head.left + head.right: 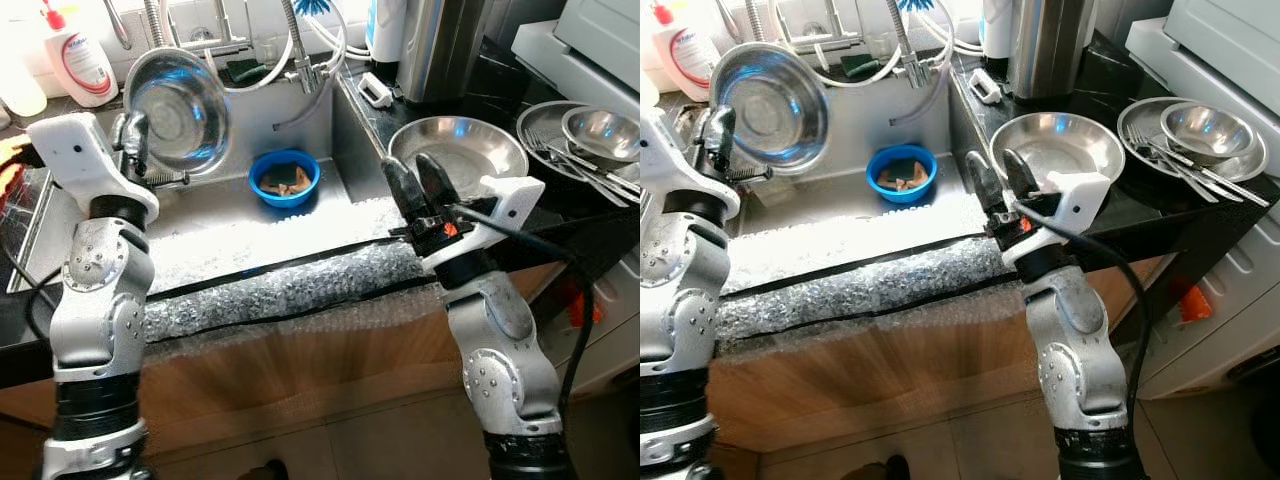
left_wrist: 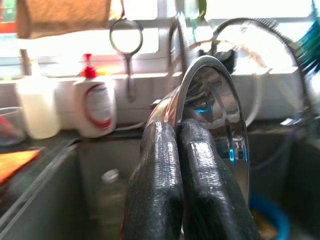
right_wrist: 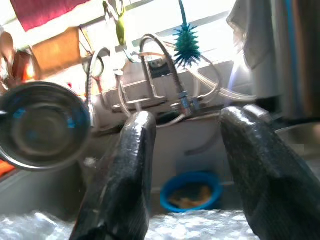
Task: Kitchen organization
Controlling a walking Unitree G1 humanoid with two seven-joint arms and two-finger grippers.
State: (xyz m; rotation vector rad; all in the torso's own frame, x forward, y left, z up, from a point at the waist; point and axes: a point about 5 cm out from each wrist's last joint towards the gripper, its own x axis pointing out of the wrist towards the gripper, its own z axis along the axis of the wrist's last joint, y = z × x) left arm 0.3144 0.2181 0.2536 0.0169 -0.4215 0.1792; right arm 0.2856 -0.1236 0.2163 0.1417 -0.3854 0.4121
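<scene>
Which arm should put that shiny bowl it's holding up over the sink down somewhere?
The left: its gripper already pinches the steel bowl's rim. The right gripper hangs open and empty beside the sink.

Steel bowl [image 1: 178, 108] held up over the sink [image 1: 300, 140] blocks its left half; blue bowl [image 1: 284, 179] sits right of centre, taps [image 1: 300, 50] crowd behind, right side open.

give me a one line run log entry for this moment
left gripper: shut on steel bowl rim, held over sink | right gripper: open, empty, at sink edge | blue bowl: in sink
</scene>
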